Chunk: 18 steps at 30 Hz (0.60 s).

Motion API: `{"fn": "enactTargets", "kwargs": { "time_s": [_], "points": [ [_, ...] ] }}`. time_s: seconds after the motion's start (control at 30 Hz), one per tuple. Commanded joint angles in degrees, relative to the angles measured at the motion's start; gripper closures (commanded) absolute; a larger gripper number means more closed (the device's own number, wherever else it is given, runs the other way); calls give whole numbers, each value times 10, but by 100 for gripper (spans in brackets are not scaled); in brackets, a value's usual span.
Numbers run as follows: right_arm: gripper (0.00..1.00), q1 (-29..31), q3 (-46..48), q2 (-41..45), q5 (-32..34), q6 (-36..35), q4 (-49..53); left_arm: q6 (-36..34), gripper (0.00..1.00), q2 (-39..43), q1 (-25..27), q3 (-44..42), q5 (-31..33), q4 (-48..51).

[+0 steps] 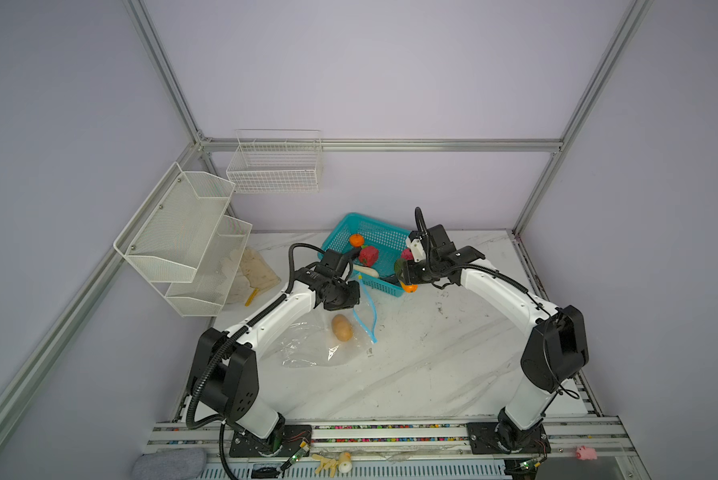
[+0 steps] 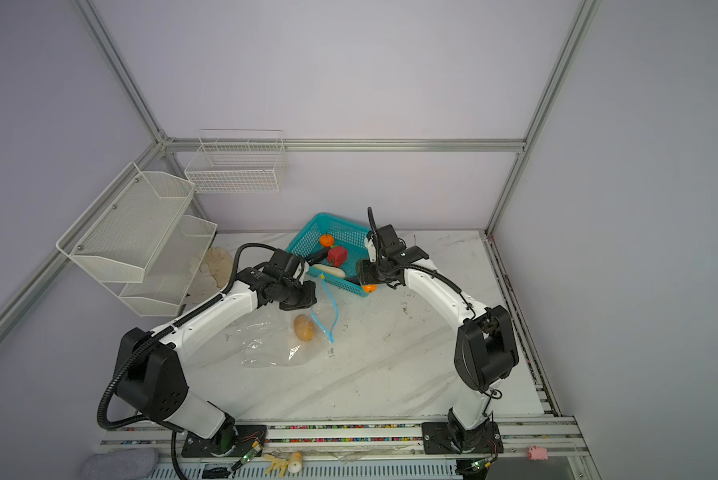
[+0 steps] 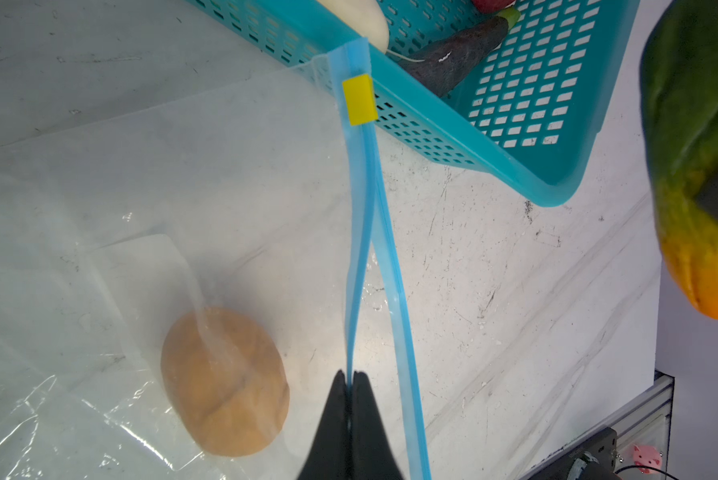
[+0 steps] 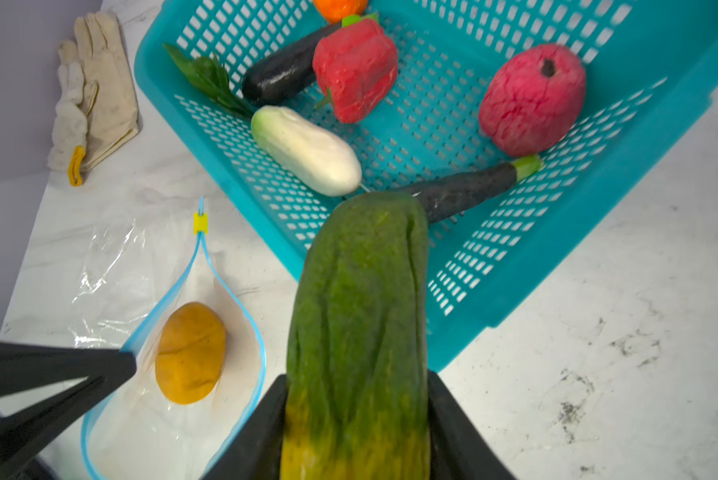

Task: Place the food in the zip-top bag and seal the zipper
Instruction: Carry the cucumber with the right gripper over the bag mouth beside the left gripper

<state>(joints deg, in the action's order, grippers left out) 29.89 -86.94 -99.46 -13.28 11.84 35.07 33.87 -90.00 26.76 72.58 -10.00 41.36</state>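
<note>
The clear zip-top bag (image 1: 307, 340) lies flat on the marble table, and one yellow-orange piece of food (image 1: 341, 327) rests inside it. My left gripper (image 3: 352, 376) is shut on one lip of the light-blue zipper (image 3: 365, 208), lifting the mouth apart from the other lip. The yellow slider (image 3: 359, 99) sits at the far end. My right gripper (image 4: 357, 376) is shut on a long green-to-orange fruit (image 4: 357, 291), held above the near right corner of the teal basket (image 1: 336, 237). In the basket lie an orange (image 1: 356, 240), a red pepper (image 4: 355, 66), a white piece (image 4: 307, 151), a pink fruit (image 4: 532, 99) and two dark purple eggplants (image 4: 465, 191).
White gloves (image 1: 257, 270) lie at the table's back left under a white mesh shelf (image 1: 182, 232). A wire basket (image 1: 274, 166) hangs on the back wall. Pale toy bits (image 1: 332, 461), a pink pig (image 1: 585, 453) and a grey cloth (image 1: 170, 463) sit on the front rail.
</note>
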Motion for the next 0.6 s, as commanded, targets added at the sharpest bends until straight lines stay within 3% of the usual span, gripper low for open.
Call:
{"fn": "enactTargets", "kwargs": {
  "time_s": [0.0, 0.23, 0.57],
  "points": [
    [52, 15, 20, 23, -56, -3, 24, 2, 100, 3, 3, 39, -8, -13],
    [51, 38, 54, 41, -138, -32, 21, 2, 100, 10, 3, 36, -6, -12],
    [52, 77, 58, 13, -181, -40, -5, 7, 100, 21, 3, 33, -7, -12]
  ]
}}
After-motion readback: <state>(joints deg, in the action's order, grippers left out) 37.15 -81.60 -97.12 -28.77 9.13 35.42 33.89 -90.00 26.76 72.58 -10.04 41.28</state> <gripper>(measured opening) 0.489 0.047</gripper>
